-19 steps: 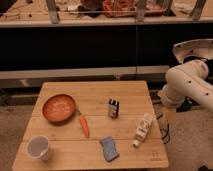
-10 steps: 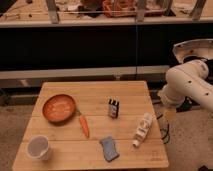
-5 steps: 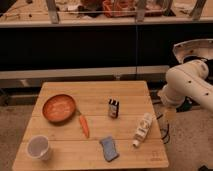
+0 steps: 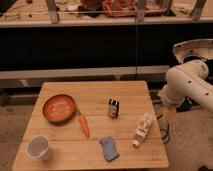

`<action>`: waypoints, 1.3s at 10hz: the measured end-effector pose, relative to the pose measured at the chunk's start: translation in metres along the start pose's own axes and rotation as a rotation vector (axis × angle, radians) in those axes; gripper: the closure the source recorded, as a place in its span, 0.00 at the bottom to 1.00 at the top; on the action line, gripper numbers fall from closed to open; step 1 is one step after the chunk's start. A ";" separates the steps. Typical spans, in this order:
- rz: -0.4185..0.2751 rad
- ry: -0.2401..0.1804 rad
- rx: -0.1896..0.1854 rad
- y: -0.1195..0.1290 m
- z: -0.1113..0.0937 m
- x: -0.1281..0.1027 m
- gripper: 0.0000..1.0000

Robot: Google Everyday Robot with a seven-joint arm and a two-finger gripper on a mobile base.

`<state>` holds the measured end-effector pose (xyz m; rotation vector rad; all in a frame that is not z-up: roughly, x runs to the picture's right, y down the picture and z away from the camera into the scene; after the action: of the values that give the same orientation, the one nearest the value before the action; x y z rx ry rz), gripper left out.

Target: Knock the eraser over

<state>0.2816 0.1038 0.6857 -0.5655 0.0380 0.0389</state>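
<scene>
Eraser [image 4: 114, 108] stands upright on its short end near mid-table, so I judge a sideways push high up should tip it. My gripper [image 4: 167, 119] hangs off the table's [image 4: 65, 155] right edge, well apart from the eraser; wide or narrow, I cannot tell. White bottle [image 4: 142, 129] lies between us, so approach above it. Carrot [image 4: 84, 125] lies left of the eraser.

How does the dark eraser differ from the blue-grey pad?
The eraser stands upright; the pad lies flat. The eraser is near-black with white and orange marks; the pad plain blue-grey. Both are rectangular. The gripper hangs beside the table, at its right edge.
</scene>
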 end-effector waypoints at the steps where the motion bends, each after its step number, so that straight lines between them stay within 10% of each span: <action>1: -0.011 0.000 0.009 -0.003 0.003 -0.004 0.20; 13: -0.182 -0.034 0.068 -0.032 0.038 -0.090 0.20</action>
<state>0.1940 0.0946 0.7389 -0.4985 -0.0455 -0.1294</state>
